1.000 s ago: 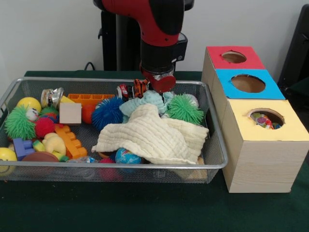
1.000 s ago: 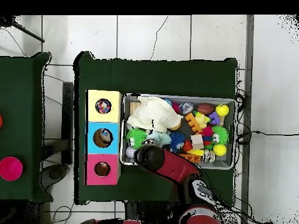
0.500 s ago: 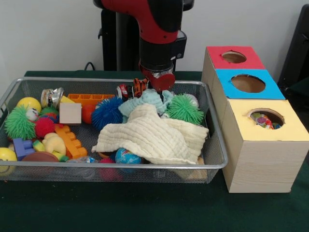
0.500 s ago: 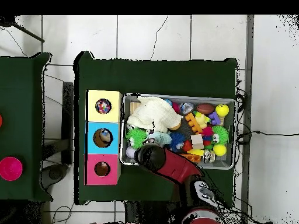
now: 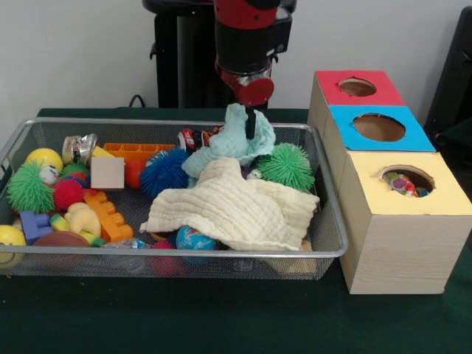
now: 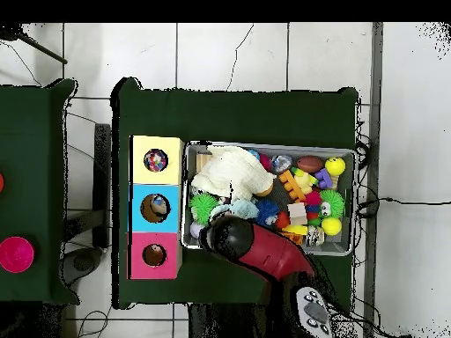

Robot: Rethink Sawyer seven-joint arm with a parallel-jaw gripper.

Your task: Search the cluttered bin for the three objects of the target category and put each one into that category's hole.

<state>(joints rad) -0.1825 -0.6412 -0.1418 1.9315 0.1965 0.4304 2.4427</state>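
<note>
My gripper [image 5: 248,124] hangs over the back middle of the wire bin [image 5: 169,253], shut on a pale teal cloth [image 5: 234,141]. The cloth's upper part is pulled up off the pile while its lower folds still rest among the toys. A large cream cloth [image 5: 232,206] lies just in front of it. Three boxes stand in a row at the right, each with a hole: red [image 5: 357,87], blue [image 5: 378,127] and yellow [image 5: 406,181]. From overhead the arm [image 6: 255,246] covers the gripper, and only a bit of the teal cloth [image 6: 243,209] shows.
Beside the lifted cloth are a green spiky ball [image 5: 285,166] and a blue spiky ball [image 5: 164,171]. The bin's left half holds orange bricks [image 5: 107,214], a wooden block [image 5: 108,173], a second green spiky ball [image 5: 29,188], yellow balls and a small can [image 5: 80,147].
The gripper has risen from the pile at the back of the bin, drawing the teal cloth upward with it. The other toys stay where they were.
</note>
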